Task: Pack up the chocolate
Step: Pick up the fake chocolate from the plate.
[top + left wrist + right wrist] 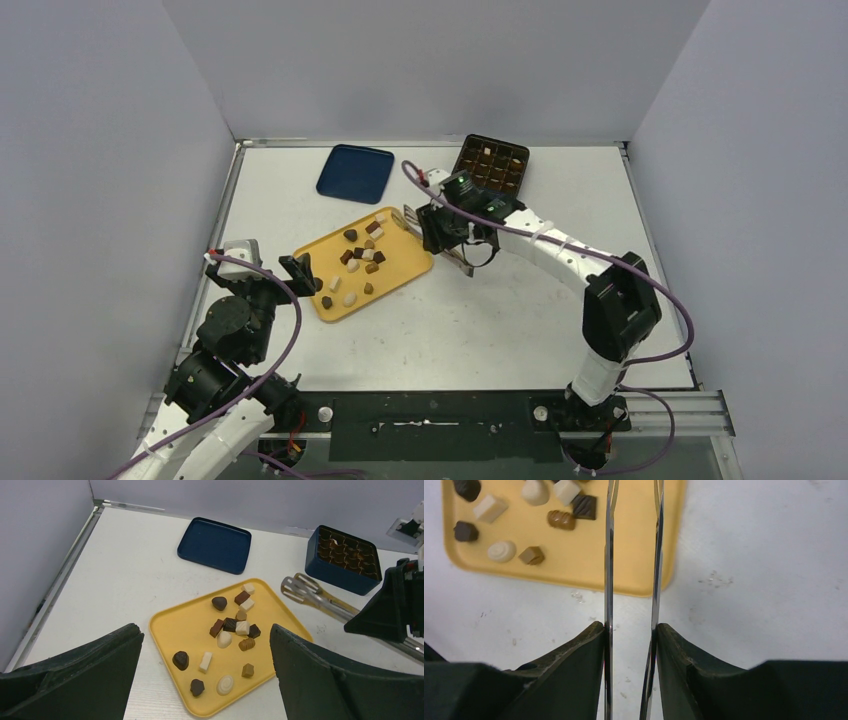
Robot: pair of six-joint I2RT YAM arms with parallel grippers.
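The right tool [630, 630] clenches a pair of metal tongs [609, 555], their blades reaching over the right edge of the yellow tray [175, 630]; the chocolate [230, 625] lies scattered on that tray, mid-table [520, 320]; the left tool [303, 272], jaws spread wide, hovers at the tray's near-left corner; a dark blue box [490, 163] and its lid [355, 173] sit apart from each other by the far edge.

tongs [609, 555] tips cut off above right tool [630, 627], yellow tray [574, 565] cropped
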